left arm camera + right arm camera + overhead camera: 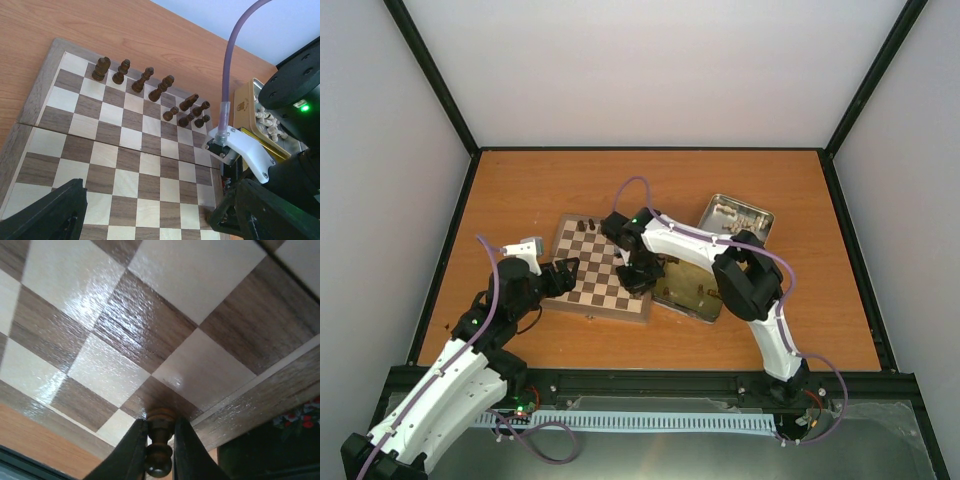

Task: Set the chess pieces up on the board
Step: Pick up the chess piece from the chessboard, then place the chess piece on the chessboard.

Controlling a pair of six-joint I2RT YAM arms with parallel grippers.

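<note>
Dark chess piece pinched by stem in right gripper, low over board near its border. Grip likely leaves base free to seat on square. Nine more dark pieces on board's far side: four spaced along back row, five bunched near corner, probably awaiting sorting. Cream pieces in tin, count unclear. Left gripper wide open, empty, at board's left edge, seemingly parked clear. One board, mid worktop.

Lab: white-walled, black-framed enclosure
</note>
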